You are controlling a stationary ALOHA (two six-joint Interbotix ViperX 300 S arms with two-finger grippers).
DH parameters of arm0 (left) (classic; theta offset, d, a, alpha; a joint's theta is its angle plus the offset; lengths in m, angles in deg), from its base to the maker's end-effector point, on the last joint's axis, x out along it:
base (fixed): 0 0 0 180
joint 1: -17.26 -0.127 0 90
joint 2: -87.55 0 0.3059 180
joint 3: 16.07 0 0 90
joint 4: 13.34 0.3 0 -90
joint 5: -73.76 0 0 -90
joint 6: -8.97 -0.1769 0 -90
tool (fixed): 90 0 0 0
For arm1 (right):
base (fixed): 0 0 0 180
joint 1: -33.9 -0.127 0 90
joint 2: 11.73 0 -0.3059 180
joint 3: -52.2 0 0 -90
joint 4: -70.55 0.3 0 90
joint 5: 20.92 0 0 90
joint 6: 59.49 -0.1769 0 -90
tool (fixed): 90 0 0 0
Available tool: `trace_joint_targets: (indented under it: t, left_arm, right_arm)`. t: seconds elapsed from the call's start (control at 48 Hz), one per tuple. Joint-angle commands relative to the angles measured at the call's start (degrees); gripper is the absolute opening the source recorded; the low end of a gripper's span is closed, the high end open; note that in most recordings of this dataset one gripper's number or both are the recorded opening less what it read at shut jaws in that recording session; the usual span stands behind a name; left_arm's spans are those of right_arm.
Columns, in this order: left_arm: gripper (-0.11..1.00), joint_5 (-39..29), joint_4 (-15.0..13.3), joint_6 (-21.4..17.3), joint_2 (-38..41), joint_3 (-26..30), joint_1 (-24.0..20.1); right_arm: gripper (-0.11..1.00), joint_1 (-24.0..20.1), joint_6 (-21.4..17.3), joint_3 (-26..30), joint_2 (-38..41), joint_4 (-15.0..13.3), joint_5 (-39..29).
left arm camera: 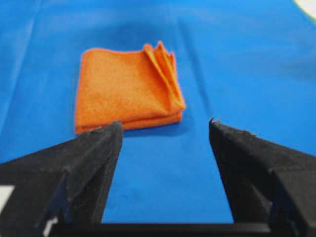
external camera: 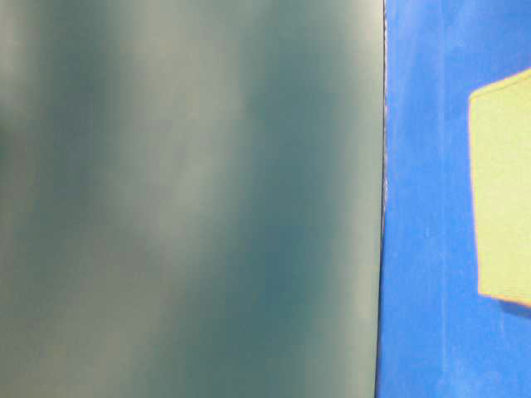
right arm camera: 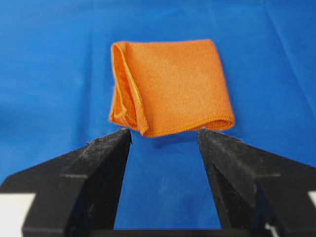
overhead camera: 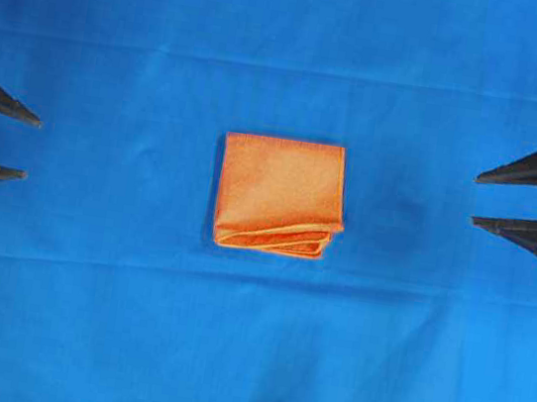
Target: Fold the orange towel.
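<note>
Orange towel (overhead camera: 279, 195) already folded small: soft, light, layers slip. If you regrip, pinch its stacked hemmed edges. Left gripper (overhead camera: 28, 144), right gripper (overhead camera: 479, 199) well apart from towel, jaws open, empty.

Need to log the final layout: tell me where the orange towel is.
In the overhead view the orange towel lies folded at the middle of the blue cloth, midway between both grippers and touching neither.
</note>
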Motion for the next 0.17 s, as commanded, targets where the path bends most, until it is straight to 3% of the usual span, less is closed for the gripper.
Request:
trace_joint_targets:
  t: [0.0, 0.146]
  left_arm:
    - [0.65, 0.88, -0.09, 0.09, 0.88, 0.44, -0.18]
    - [0.65, 0.97, -0.09, 0.09, 0.88, 0.44, -0.18]
  right_arm:
    - [0.61, 0.26, -0.18, 0.35, 0.70, 0.26, 1.32]
    - [0.61, 0.26, -0.18, 0.35, 1.05, 0.44, 1.32]
